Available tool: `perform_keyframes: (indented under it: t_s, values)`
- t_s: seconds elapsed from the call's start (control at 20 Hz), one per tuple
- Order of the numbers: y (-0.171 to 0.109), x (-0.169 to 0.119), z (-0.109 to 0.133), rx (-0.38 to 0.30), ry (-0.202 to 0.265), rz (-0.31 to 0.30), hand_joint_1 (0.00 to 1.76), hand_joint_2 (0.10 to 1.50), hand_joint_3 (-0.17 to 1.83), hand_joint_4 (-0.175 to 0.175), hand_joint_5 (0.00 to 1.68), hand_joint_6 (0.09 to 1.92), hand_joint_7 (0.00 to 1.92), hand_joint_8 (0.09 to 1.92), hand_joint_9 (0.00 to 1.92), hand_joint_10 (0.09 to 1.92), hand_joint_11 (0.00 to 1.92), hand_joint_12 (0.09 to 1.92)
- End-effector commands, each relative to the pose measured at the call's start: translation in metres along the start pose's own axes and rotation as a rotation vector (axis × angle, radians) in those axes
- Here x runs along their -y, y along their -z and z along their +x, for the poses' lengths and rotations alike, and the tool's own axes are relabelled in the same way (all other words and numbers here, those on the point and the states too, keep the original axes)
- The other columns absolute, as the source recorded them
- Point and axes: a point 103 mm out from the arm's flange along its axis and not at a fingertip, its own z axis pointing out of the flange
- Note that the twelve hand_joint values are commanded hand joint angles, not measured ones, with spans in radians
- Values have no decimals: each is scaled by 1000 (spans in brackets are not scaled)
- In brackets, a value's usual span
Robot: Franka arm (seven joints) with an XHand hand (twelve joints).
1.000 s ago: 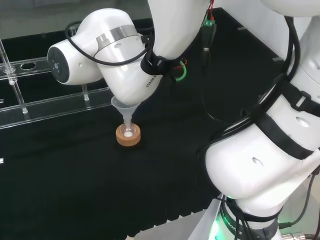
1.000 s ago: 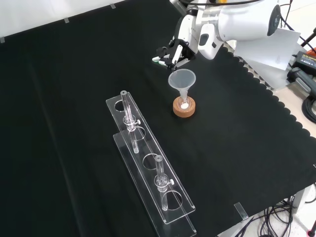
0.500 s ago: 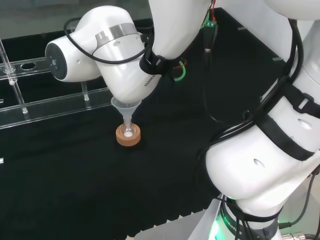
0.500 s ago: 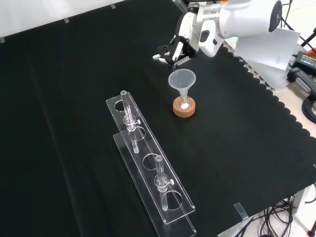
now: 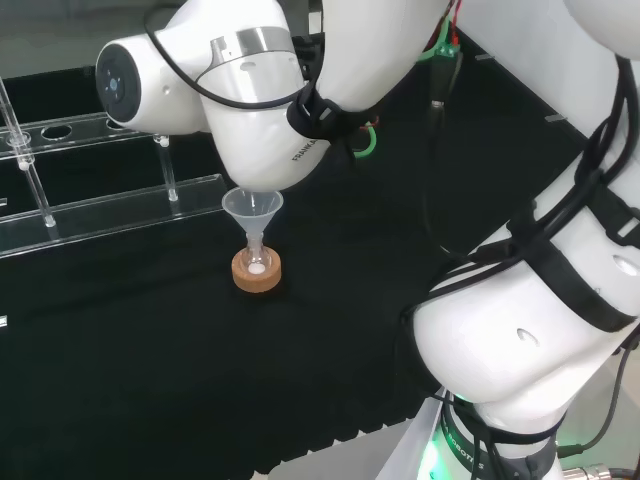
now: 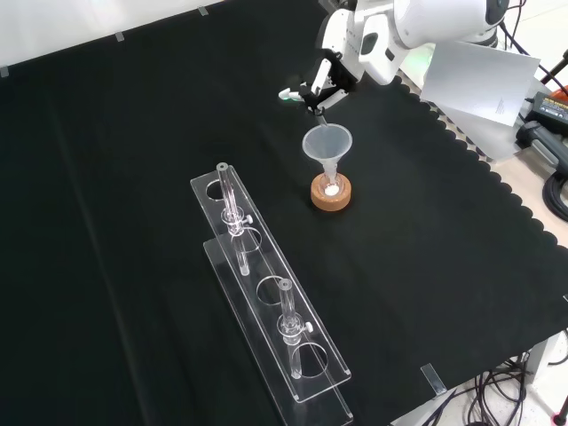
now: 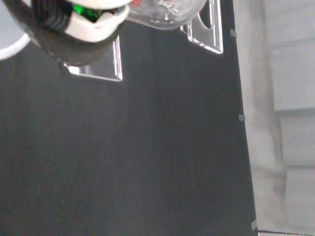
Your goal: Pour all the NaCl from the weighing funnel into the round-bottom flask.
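Observation:
A clear plastic funnel (image 6: 327, 142) stands in the neck of a small round-bottom flask on a cork ring (image 6: 330, 195). White powder (image 6: 330, 189) lies in the flask's bottom. In the front view the hand (image 6: 318, 84) hovers just above and behind the funnel's rim, its fingers curled on a small clear weighing funnel (image 6: 322, 110) whose tip points down toward the funnel. In the wrist view, the hand (image 7: 86, 22) and the clear weighing funnel (image 7: 165, 11) are close and blurred. In the head view, the funnel (image 5: 252, 205) and cork ring (image 5: 257, 273) stand under the arm's white link, which hides the hand.
A long clear rack (image 6: 266, 302) with two glass tubes lies in front of the flask in the front view; in the head view the rack (image 5: 100, 210) is at the left. The cloth's scalloped edge (image 6: 479, 169) and a white sheet (image 6: 479, 80) lie at the front view's right.
The hand with the weighing funnel has risen and tilted, bringing the weighing funnel's tip down to the funnel's rim. The arm's wrist link has lifted in the head view. Funnel and flask have not moved.

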Motion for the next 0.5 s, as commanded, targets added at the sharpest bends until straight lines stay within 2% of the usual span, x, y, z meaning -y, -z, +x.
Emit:
perform_keyframes:
  t_s: [0.05,0.25,0.5]
  values:
    - [0,1,16,-87,-15,-33,1093,818,337,175,1279,542,1634,87,1140,109,138,1541]
    - [-2,2,19,-127,-37,-49,1092,817,339,175,1278,545,1635,87,1141,109,141,1539]
    - [-14,7,14,-209,-115,-54,1092,817,340,175,1276,549,1636,87,1142,109,143,1537]
